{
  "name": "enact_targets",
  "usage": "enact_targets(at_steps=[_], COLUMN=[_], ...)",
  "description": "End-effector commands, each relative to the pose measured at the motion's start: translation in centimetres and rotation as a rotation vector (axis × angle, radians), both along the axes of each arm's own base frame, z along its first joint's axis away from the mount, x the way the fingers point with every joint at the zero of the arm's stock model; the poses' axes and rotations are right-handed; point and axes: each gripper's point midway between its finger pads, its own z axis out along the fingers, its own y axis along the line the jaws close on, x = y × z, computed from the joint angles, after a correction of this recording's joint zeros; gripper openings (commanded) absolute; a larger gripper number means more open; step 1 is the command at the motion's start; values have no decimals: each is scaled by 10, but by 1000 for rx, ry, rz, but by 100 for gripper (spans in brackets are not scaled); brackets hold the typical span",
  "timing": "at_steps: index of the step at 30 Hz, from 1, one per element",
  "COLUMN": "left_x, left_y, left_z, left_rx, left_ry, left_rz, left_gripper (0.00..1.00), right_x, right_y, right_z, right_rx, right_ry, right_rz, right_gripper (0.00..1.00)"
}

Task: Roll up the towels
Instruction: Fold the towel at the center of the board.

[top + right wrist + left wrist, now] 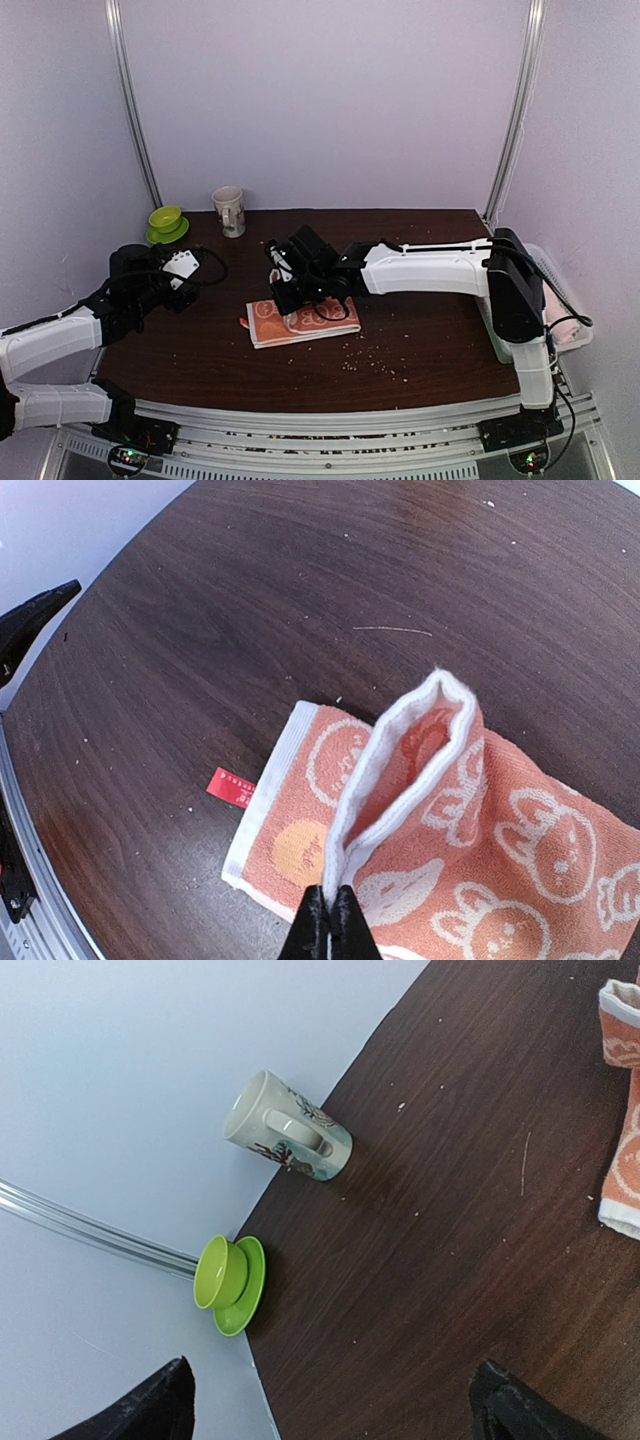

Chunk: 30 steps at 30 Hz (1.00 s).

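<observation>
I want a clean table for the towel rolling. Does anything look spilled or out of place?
Pale crumbs lie scattered on the dark table in front of the orange towel, like a small spill. The mug and green cup stand upright at the far edge.

Patterned mug (288, 1125) upright at counter (450, 1280) far edge, ahead of left hand (330, 1415); green cup (222, 1272) on saucer (252, 1295) beside mug, nearer the hand; crumbs (362, 353) scattered

Mug (229, 211), green cup (166, 222) block far-left corner, crumb-strewn tabletop (420, 345) around towel (268, 326)
</observation>
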Motion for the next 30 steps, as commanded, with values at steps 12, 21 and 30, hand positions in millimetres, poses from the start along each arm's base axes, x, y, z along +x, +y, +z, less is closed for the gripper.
enact_targets(at_steps=[12, 21, 30], left_x=[3, 3, 3], left_y=[0, 1, 1], left_z=[4, 4, 4], left_rx=[-11, -10, -9], left_ry=[-25, -27, -26], left_rz=[2, 5, 6], left_gripper=[98, 98, 98], right_x=[-5, -1, -16], right_y=[-12, -24, -9], right_z=[40, 64, 28], right_rx=[-2, 42, 7], right_ry=[-54, -88, -8], right_rz=[68, 64, 177], right_gripper=[0, 0, 0])
